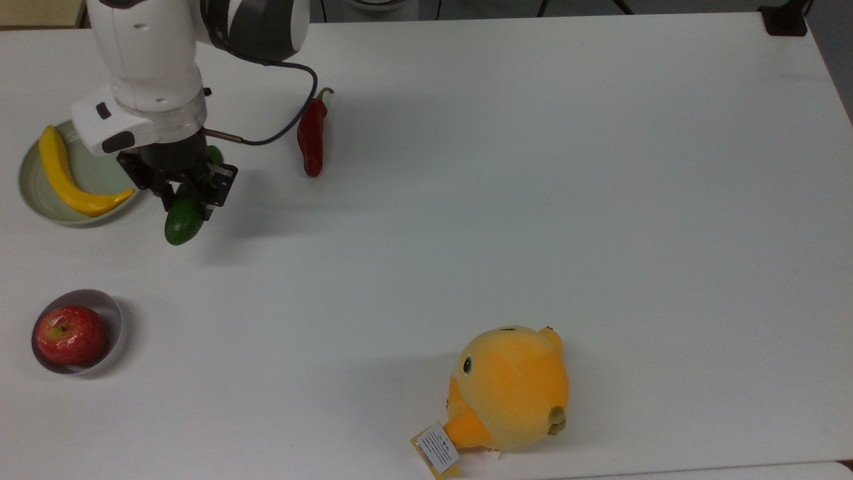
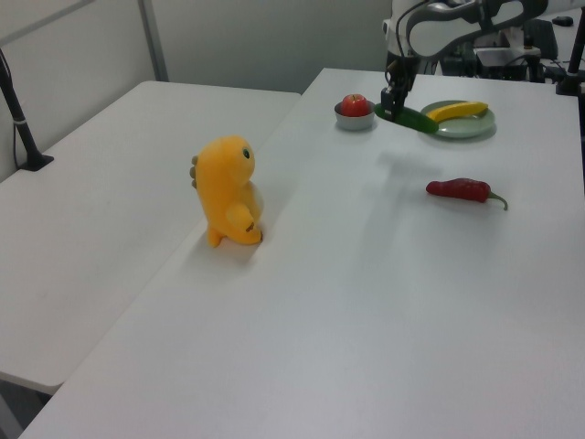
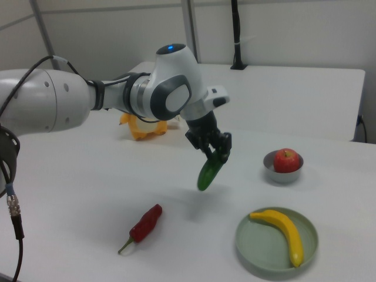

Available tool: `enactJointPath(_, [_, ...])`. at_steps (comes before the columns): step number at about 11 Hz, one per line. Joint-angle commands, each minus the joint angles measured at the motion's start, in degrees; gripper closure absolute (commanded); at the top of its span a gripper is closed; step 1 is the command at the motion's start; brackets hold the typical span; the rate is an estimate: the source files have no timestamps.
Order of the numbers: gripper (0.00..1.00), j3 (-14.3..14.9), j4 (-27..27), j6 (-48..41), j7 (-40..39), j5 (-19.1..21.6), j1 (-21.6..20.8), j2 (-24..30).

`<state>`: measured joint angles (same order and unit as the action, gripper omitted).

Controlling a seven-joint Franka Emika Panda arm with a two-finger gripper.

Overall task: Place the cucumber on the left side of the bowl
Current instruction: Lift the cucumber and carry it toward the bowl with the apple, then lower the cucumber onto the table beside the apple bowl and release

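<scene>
Mid-carry here: fingers [image 3: 218, 154] clamped on the cucumber [image 1: 183, 223], hanging clear above the surface [image 1: 533, 200] near the plate [image 1: 40, 200], next probably needing a swing over beside the bowl [image 1: 106, 303] before lowering.

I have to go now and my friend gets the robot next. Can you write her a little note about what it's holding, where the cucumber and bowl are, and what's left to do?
Gripper: jaws shut on the cucumber, which hangs tilted in the air above the table, clear of the surface.
Bowl: small and gray, with an apple inside, near the top view's lower left corner.
Nearby: a banana on the green plate, a red chili lying on the table, an orange plush toy far off.
Done: cucumber grasped and lifted.
Left: carry it to the bowl, set it down on the table at the bowl's left side, then open the jaws and back away.
</scene>
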<state>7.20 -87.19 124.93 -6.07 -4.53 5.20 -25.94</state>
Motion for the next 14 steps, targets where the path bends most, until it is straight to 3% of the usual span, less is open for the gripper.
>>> enactJointPath(1, [0.86, -1.47, 6.23, 8.35, -13.07, 0.40, 2.61, -5.42])
enactJointPath(4, [0.86, -3.42, 8.08, 24.18, -15.90, 0.23, 4.82, -12.10])
enactJointPath(7, [0.86, -3.42, 13.96, 28.78, -17.22, 0.05, 4.64, -19.39])
enactJointPath(11, [0.86, -3.42, 14.68, 33.80, -19.24, -0.48, 4.73, -22.40])
enactJointPath(12, [0.83, -3.42, 14.68, 33.89, -20.29, -0.56, 4.73, -22.49])
enactJointPath(14, [0.67, -3.42, 14.50, 35.29, -21.09, -0.48, 4.73, -22.49])
